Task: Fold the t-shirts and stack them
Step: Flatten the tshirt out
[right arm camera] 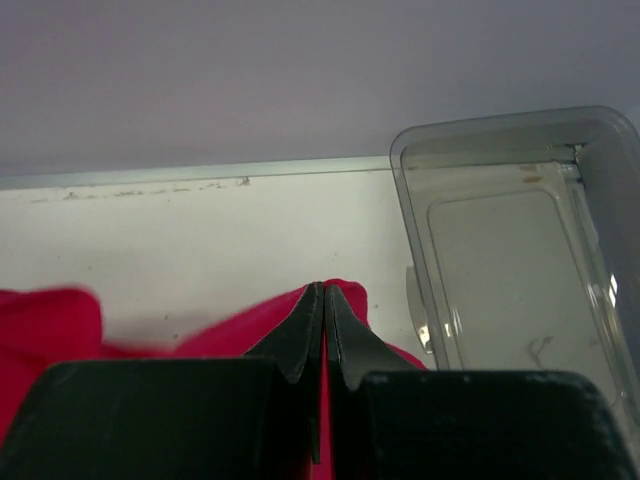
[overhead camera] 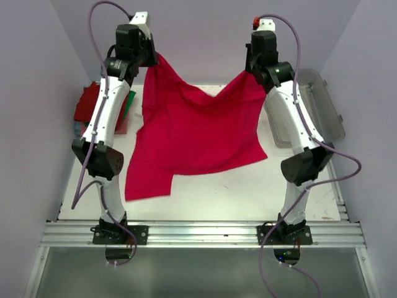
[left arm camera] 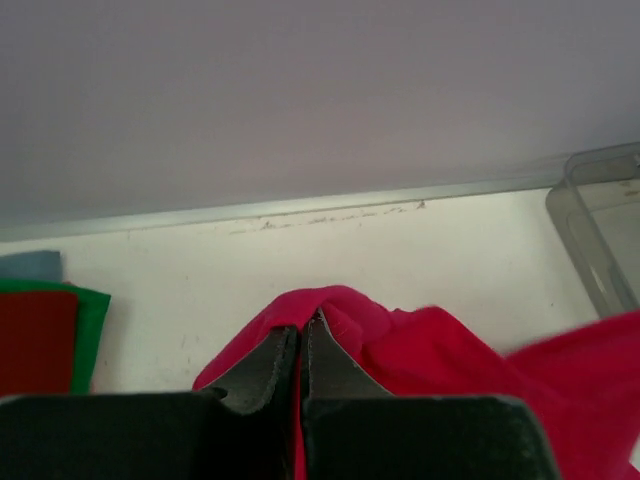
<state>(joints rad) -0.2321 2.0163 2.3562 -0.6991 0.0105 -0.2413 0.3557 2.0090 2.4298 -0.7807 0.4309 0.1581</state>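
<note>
A bright crimson-pink t-shirt (overhead camera: 195,139) hangs spread between both arms above the table, sagging in the middle, its lower left corner drooping toward the front. My left gripper (overhead camera: 155,59) is shut on its upper left corner; in the left wrist view the cloth (left arm camera: 420,350) bunches around the closed left gripper (left arm camera: 302,325). My right gripper (overhead camera: 250,73) is shut on the upper right corner, with red cloth (right arm camera: 230,325) pinched between the closed right gripper's (right arm camera: 323,292) fingers. Folded dark red and green t-shirts (overhead camera: 90,102) lie stacked at the far left, partly behind the left arm, with the same stack (left arm camera: 40,335) at the left edge of the left wrist view.
A clear grey plastic bin (overhead camera: 313,105) lies at the back right beside the right arm; the bin (right arm camera: 510,260) also shows in the right wrist view. The white table (overhead camera: 248,186) ends at the back wall and an aluminium rail at the front.
</note>
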